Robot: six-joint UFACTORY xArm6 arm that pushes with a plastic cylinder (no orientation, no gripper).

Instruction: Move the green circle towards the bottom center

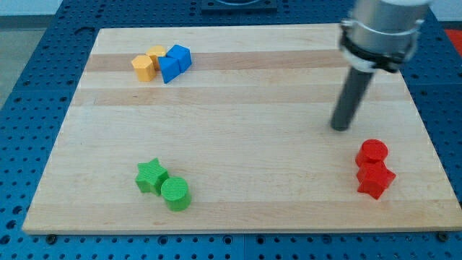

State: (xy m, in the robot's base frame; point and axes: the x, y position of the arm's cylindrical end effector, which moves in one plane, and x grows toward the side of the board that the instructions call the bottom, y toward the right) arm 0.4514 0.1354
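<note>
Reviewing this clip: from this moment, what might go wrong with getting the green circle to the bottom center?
1. The green star touches the green circle on its upper left, so a push from that side would likely drag the star along.
2. The circle sits near the board's bottom edge; a downward-angled push might slide it off.
3. My tip is far to the view's right, just behind and left of the red blocks; a low path leftward may clip the green ones.

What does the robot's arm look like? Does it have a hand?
No hand and no pincer. The arm ends in a round silvery-grey metal part with a black ring around its lower edge. Out of that ring sticks a straight dark rod, plain and smooth, about the same thickness all the way down to my tip. No cables, stickers or writing show on it.
</note>
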